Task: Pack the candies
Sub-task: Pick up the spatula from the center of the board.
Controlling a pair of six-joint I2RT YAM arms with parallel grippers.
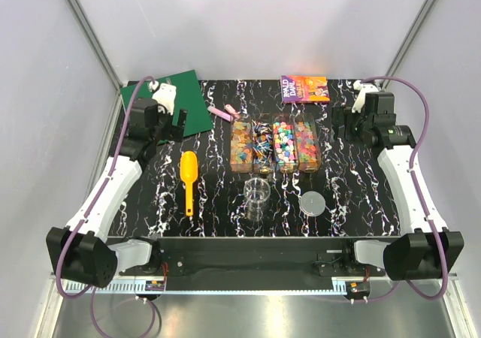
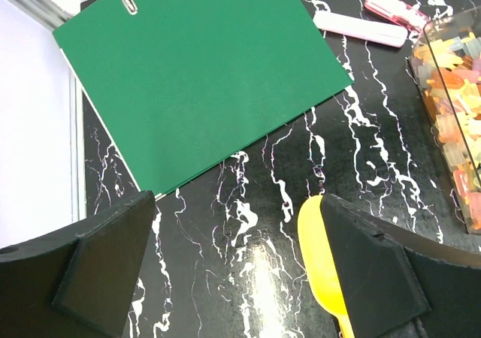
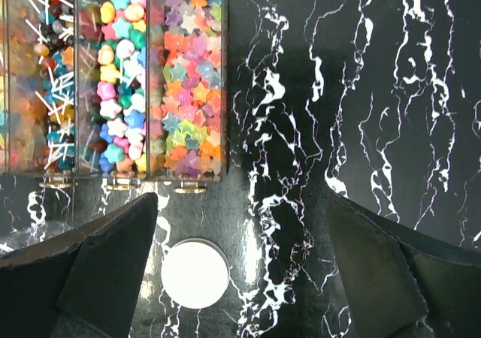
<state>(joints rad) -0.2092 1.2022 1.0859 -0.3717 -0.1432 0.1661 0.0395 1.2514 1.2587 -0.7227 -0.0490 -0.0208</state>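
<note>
Black, white-veined tabletop (image 1: 150,203) is laid out like a workstation: the candies (image 1: 274,144) sit sorted in a clear four-compartment box (image 1: 275,170) at centre, with a clear cup (image 1: 256,197) just in front, presumably to receive them. The yellow scoop (image 1: 188,174) lies near the left gripper (image 2: 237,270) and the white lid (image 1: 313,203) near the right gripper (image 3: 240,270). Both grippers stand wide, holding nothing.

Middle: clear bins (image 1: 276,169) of candies (image 1: 283,144) barred low passage | near side: clear cup (image 1: 256,197) and white lid (image 1: 313,203) stood apart, open lane between | left: yellow scoop (image 1: 188,176) lay lengthwise, bare table (image 1: 218,188) both sides | far edge: green folder (image 1: 180,98), pink pens (image 1: 224,113), book (image 1: 304,89) lay flat | right of bins: bare marble out to the table edge
</note>
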